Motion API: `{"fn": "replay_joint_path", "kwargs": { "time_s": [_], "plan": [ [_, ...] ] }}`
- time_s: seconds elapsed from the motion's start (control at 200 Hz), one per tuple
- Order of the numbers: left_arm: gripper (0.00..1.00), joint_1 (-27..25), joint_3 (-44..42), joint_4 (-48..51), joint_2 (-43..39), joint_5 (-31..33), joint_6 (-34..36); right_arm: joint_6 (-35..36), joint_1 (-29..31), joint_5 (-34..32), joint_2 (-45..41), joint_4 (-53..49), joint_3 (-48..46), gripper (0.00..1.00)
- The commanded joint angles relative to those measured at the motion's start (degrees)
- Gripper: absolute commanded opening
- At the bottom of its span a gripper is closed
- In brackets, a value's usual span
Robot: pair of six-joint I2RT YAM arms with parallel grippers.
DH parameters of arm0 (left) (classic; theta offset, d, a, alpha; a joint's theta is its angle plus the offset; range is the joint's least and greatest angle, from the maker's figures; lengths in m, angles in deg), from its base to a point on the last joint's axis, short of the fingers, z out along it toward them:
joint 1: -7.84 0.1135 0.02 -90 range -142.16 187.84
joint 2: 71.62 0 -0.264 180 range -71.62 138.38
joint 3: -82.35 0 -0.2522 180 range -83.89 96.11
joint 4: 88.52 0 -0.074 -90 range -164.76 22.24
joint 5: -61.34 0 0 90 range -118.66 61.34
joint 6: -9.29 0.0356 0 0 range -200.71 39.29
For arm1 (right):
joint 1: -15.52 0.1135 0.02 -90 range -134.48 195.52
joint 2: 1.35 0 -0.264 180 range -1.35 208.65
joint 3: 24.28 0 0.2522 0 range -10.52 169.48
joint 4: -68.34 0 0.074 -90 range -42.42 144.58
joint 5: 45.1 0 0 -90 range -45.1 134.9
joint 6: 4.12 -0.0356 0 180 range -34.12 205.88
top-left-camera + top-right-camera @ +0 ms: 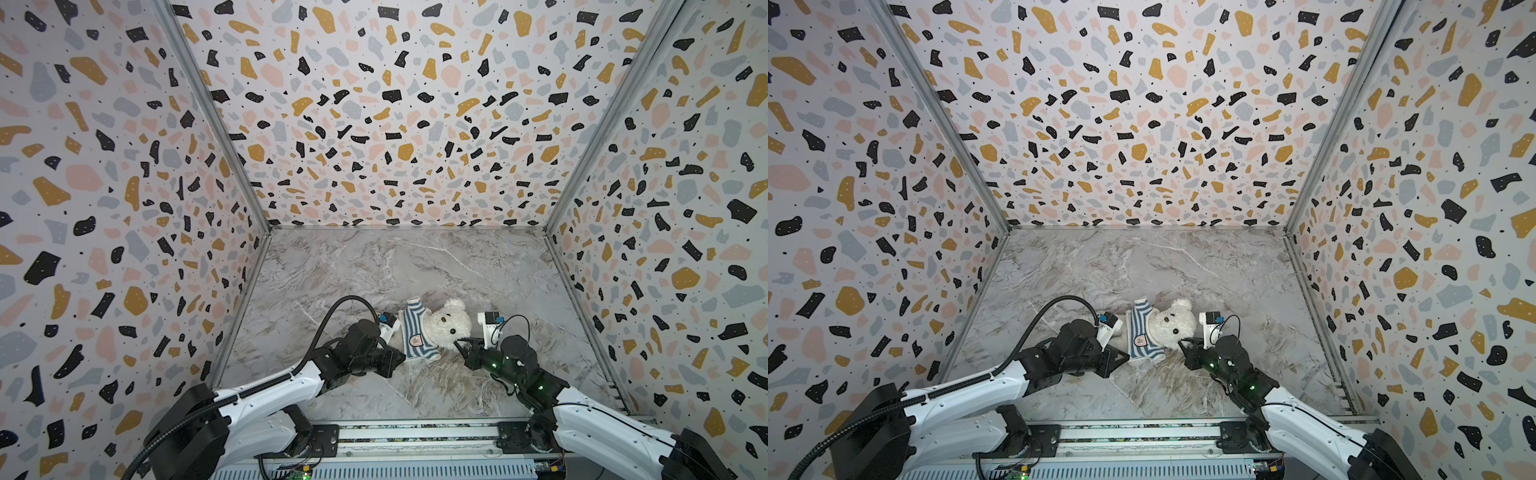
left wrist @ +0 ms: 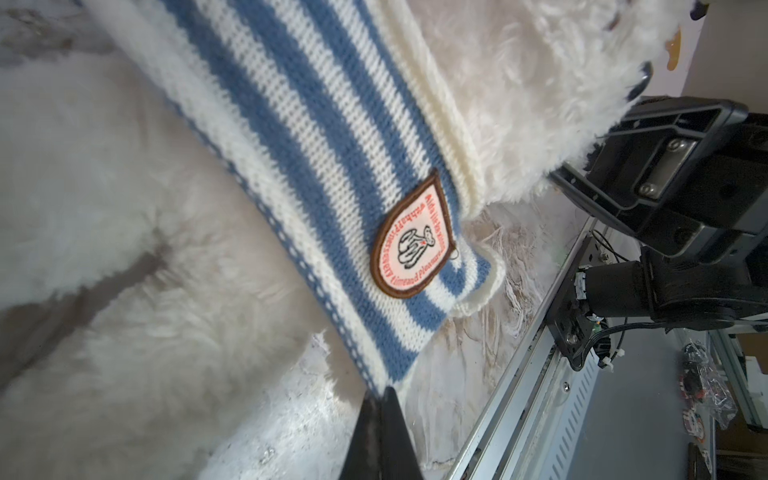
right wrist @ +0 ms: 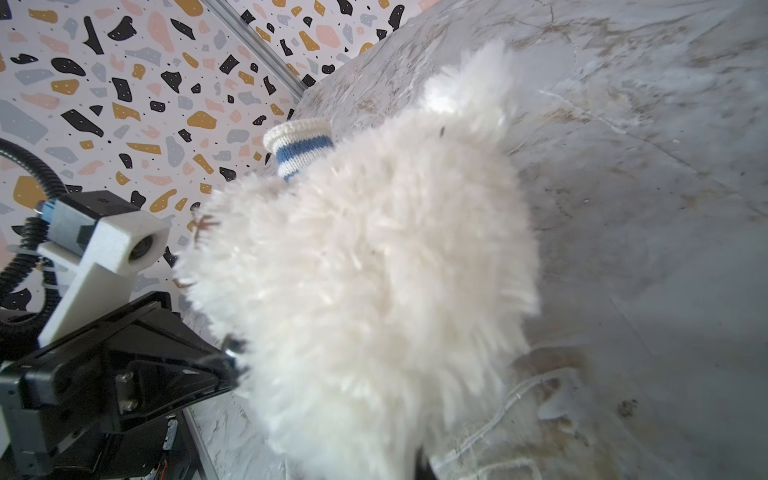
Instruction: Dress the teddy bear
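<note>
1. The teddy bear (image 1: 451, 324) is laid on the marble table (image 1: 374, 266) near its front edge, between both grippers, with a striped shirt (image 1: 413, 332) worn on its body.
2. The left gripper (image 2: 380, 415) is closed, and the shirt's hem is pinched in it.
3. The right gripper (image 1: 460, 343) is closed against the head's fur; whether fur is held cannot be told.

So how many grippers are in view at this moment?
2. The left gripper is shut on the hem of the striped shirt on the teddy bear. The right gripper is shut at the bear's head. Neither is hidden.
</note>
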Motion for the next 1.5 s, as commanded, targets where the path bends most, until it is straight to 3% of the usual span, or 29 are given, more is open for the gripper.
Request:
{"fn": "replay_joint_path", "kwargs": {
  "time_s": [0.0,0.105,0.265,0.345,0.511,0.741,1.081,1.211,1.387,1.492],
  "plan": [
    [0.00,-0.3,-1.9,-4.4,0.5,-1.5,-2.7,-1.6,0.1,-3.0,-2.0,2.0,0.7,0.00],
    [0.00,-0.3,-4.1,-6.1,0.5,-1.4,-2.3,-1.8,0.9,-4.7,-3.4,0.3,0.8,0.00],
    [0.00,-0.3,-5.9,1.6,1.5,2.3,2.4,-2.9,1.1,-8.0,-8.6,-2.0,-0.8,0.00],
    [0.00,-0.3,-7.6,-0.6,2.2,3.9,1.3,-3.0,1.1,-9.1,-11.1,-2.8,-1.7,0.00],
    [0.00,1.0,-6.8,1.2,5.0,12.7,1.4,-2.7,1.1,-9.5,-12.2,-4.7,-1.2,0.00],
    [0.00,4.1,-8.3,4.4,-0.3,19.2,0.1,-2.3,1.1,-10.3,-13.2,-8.6,1.0,0.00],
    [0.00,7.6,-9.9,6.1,-6.9,22.8,-2.0,-2.6,1.1,-10.9,-12.0,-12.8,5.8,0.00],
    [0.00,8.2,-10.0,4.2,-7.9,20.5,-2.2,-3.5,1.1,-10.2,-12.0,-13.1,7.0,0.00],
    [0.00,7.7,-10.0,-9.3,-8.1,6.1,-4.4,-5.7,2.0,-8.4,-8.0,-12.8,10.4,0.00],
    [0.00,7.5,-9.1,-13.9,-9.6,2.9,-5.9,-11.1,2.1,-8.2,-3.3,-16.8,14.7,0.00]
  ]
}}
